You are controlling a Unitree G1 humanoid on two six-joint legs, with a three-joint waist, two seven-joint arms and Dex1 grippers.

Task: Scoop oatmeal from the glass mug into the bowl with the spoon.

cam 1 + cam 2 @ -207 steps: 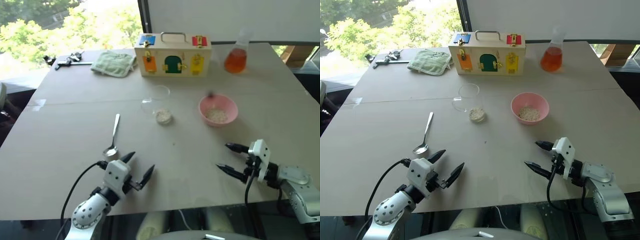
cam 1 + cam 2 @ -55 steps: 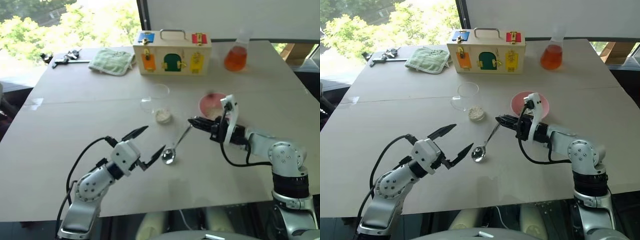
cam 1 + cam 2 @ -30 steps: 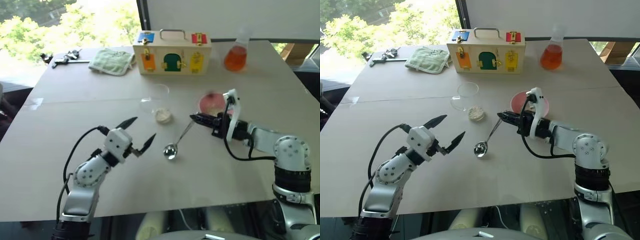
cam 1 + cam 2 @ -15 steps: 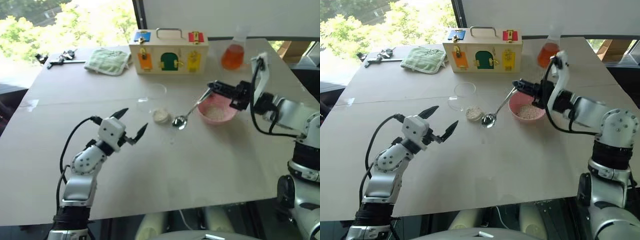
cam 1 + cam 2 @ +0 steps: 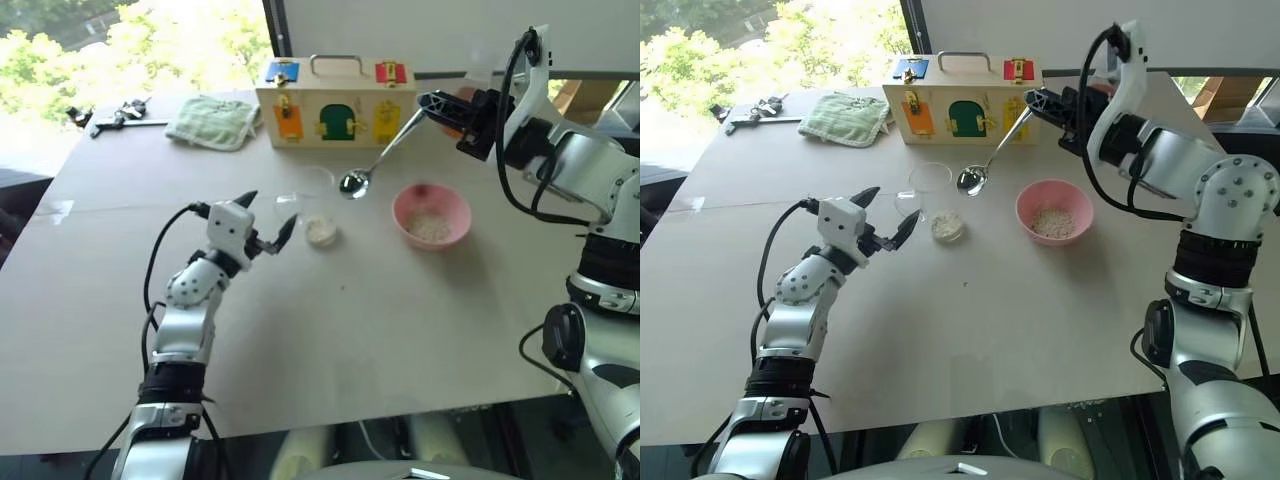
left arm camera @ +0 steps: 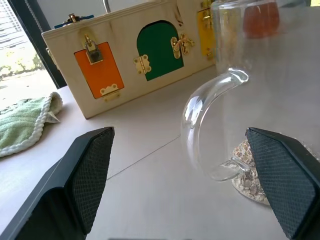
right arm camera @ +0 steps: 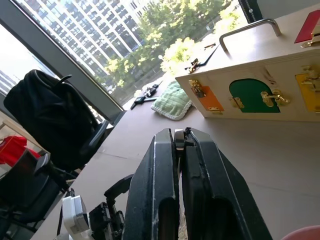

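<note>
Fingers of the right gripper (image 5: 432,101) are pressed together on the end of the spoon's (image 5: 380,160) thin handle, holding it in the air above the desk (image 5: 420,330). The spoon slopes down from that grip, and its oval bowl hangs over the spot between the glass mug (image 5: 305,190) and the pink bowl (image 5: 432,216), touching neither. In the right wrist view the two black fingers (image 7: 160,200) stand tight side by side with the handle's tip pinched between them.

Fingers of the left gripper (image 5: 268,222) are spread wide and hold nothing; they hover just beside the glass mug, on its left. In the left wrist view the mug's clear curved handle (image 6: 205,125) stands between the two open pads, apart from both.

Oatmeal (image 5: 321,233) lies as a small pale heap at the bottom of the mug, and more of it (image 5: 431,228) sits in the pink bowl, to the mug's right.

At the desk's far side stand a wooden latch box (image 5: 336,102) and a flask of orange liquid (image 6: 261,17), with a green cloth (image 5: 209,122) further left.
</note>
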